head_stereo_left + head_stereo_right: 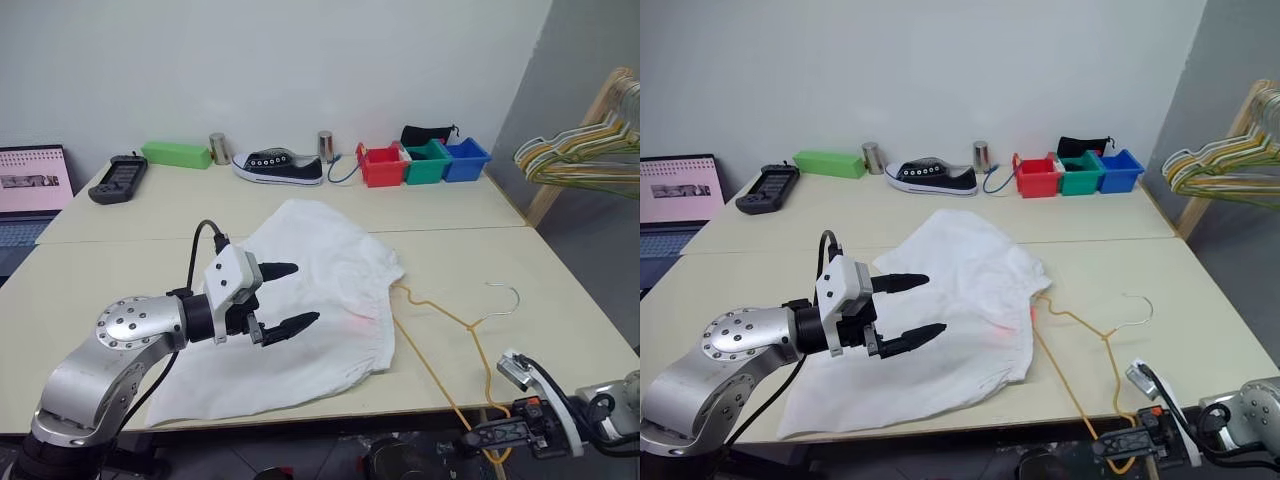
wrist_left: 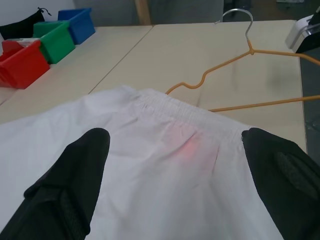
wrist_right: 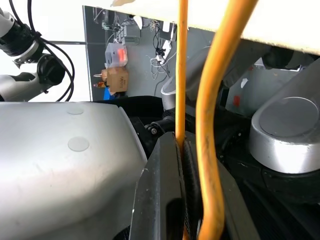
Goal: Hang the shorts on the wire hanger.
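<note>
so, the bins: three small plastic bins stand in a row at the far right of the back table, a red bin, a green bin and a blue bin; what lies inside them cannot be told.
behind the bins: a black pouch lies just behind the green one.
writing: no brand or label can be read; the laptop at the far left edge shows a pale pink screen with marks too small to read.
surface: two beige tables stand pushed together, with a seam between them.
room: a plain white wall is behind the tables; at the right edge a wooden rack holds a bunch of pale hangers.
back table: a green box, two metal cylinders, a black and white sneaker and a black handheld device.
shorts: the shorts lie spread flat on the near table, with the gathered waistband toward the right and a faint red-pink mark near it.
wire hanger: the wire hanger lies just right of the waistband, the hook on the table and the lower part hanging past the near edge.
left gripper: the left gripper hovers over the shorts with fingers spread wide, holding nothing.
right gripper: the right gripper is out past the near table edge, fingers pressed together on the orange wire of the hanger.
</note>
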